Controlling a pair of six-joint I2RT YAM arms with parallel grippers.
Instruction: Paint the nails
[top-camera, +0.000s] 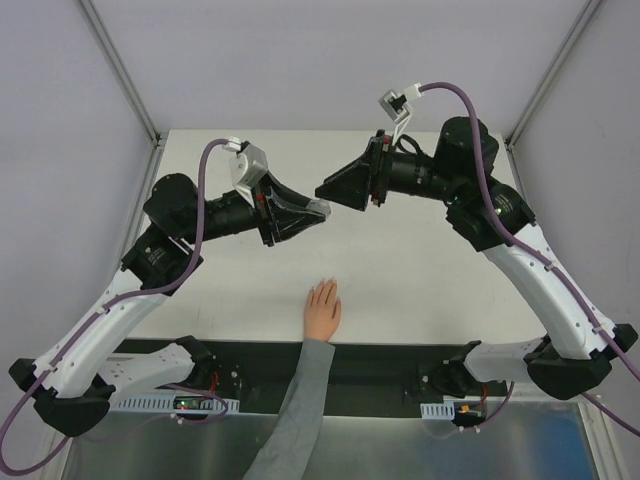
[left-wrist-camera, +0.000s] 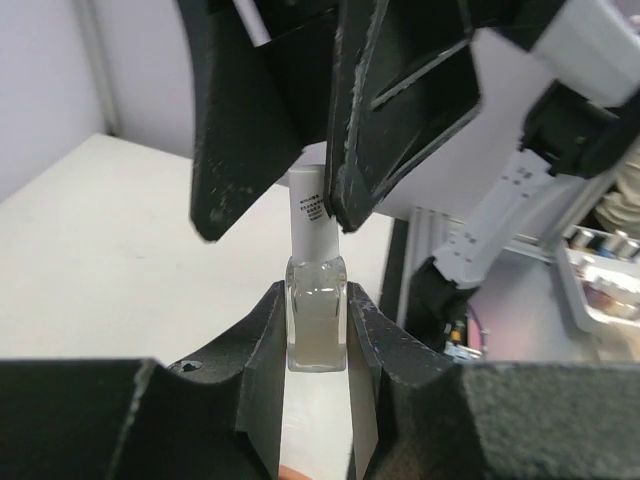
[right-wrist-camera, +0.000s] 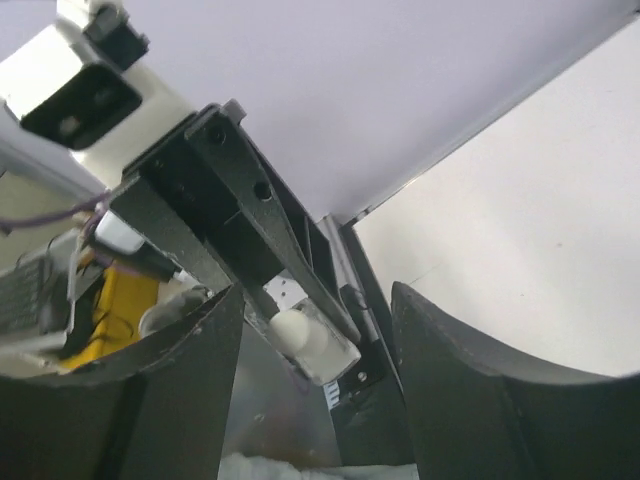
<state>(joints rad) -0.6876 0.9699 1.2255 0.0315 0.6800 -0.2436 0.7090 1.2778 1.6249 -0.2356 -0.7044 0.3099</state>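
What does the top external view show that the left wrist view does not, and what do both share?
Only top external: the whole pale hand with its grey sleeve, flat on the white table. Only left wrist: black print on the white cap of the small clear glass bottle clamped in the left gripper. Both: that table and the right gripper meeting the left.

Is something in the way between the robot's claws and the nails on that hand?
Nothing visible: only table shows between the hand and the left gripper, which is shut on a capped polish bottle.
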